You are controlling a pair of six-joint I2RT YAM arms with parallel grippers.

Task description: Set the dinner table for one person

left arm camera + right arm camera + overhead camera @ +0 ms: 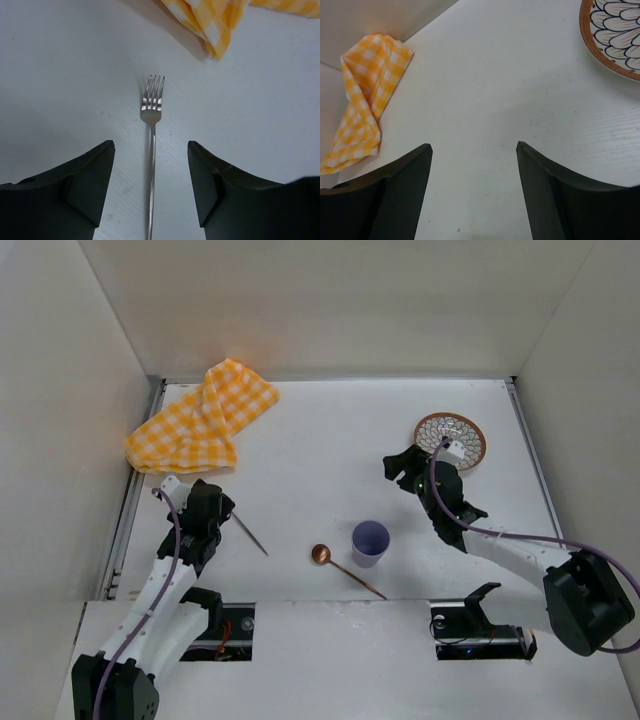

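Over on your left side: your left gripper [151, 150] is partly open and gripping nothing. The fork [152, 130] lies flat, running straight down the gap, and neither finger touches it.
Fork direction: tines point at a corner of the yellow checked cloth [215, 25].
Right side: your right gripper [474, 150] is wide apart, with only bare tabletop between the fingers. The patterned plate [615, 35] is off to its right.
Dinner table [320, 440]: the big white top under everything, walled in on three sides.
Near middle: the lavender cup [369, 540] stands upright, and the copper spoon [345, 568] lies just beside it, handle angled toward the near edge.
Far left corner: the cloth is bunched up there, well apart from the plate at far right.
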